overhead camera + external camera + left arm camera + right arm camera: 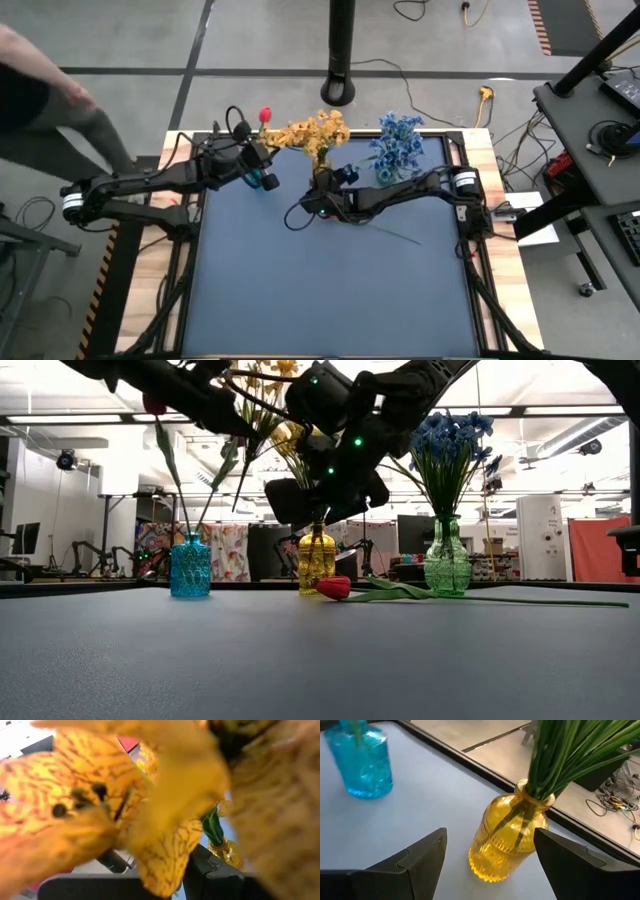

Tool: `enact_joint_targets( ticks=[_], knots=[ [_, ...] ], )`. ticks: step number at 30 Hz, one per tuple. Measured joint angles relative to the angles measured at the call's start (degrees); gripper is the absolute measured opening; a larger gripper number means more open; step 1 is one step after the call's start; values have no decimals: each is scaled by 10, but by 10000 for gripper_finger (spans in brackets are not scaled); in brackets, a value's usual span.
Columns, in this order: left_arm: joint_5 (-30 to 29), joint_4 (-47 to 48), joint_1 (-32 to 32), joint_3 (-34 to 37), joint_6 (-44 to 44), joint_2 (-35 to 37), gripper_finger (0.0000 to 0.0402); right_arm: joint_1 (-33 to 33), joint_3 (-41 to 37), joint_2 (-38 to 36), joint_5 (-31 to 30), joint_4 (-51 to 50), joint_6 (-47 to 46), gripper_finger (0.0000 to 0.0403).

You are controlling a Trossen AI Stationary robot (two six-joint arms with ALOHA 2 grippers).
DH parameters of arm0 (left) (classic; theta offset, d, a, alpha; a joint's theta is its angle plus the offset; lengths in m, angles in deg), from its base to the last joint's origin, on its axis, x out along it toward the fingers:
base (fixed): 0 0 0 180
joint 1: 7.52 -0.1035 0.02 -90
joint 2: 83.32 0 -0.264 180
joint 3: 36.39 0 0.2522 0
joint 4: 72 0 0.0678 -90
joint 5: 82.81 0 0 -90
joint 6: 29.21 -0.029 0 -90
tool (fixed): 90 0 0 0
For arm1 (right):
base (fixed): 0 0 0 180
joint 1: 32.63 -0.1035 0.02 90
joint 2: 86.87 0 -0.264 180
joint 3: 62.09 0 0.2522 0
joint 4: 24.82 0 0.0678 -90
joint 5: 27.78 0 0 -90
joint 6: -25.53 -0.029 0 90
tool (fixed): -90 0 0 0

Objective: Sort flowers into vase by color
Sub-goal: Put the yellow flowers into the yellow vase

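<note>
Three glass vases stand in a row along the far side of the dark tabletop (320, 290). The blue vase (190, 566) is on the left and holds a stem topped with a red bud (265, 114). The yellow vase (507, 840) in the middle holds a bunch of green stems with yellow blossoms (315, 131). The green vase (447, 558) on the right holds the blue blossoms (400, 140).

The right claw (490, 857) hovers low, just beside the yellow vase on its near side. It is released, with its two dark fingers (420, 857) spread wide either side of the glass and touching nothing.

The left claw (262, 160) is up by the blue vase, at the left edge of the yellow blossoms. Petals crowd its wrist camera, but it is clenched.

One red tulip (335, 588) lies flat on the tabletop, in front of the yellow and green vases. Its long stem trails off to the right.

A person (40, 110) stands beyond the far left corner.
</note>
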Motion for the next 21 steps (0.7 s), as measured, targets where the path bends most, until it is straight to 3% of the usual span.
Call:
enact_joint_targets(
  ticks=[9,16,18,21],
  knots=[
    [0,-2,30,0,-12,20,2,-45,1,-30,6,-75,-4,281],
    [1,-72,34,0,-43,38,2,-72,1,-47,28,-105,-4,270],
    [31,-68,37,-12,-37,44,2,-76,-5,-48,45,-106,-6,267],
    [131,-53,43,-35,-14,52,2,-80,-31,-48,49,-107,-33,263]
  ],
)
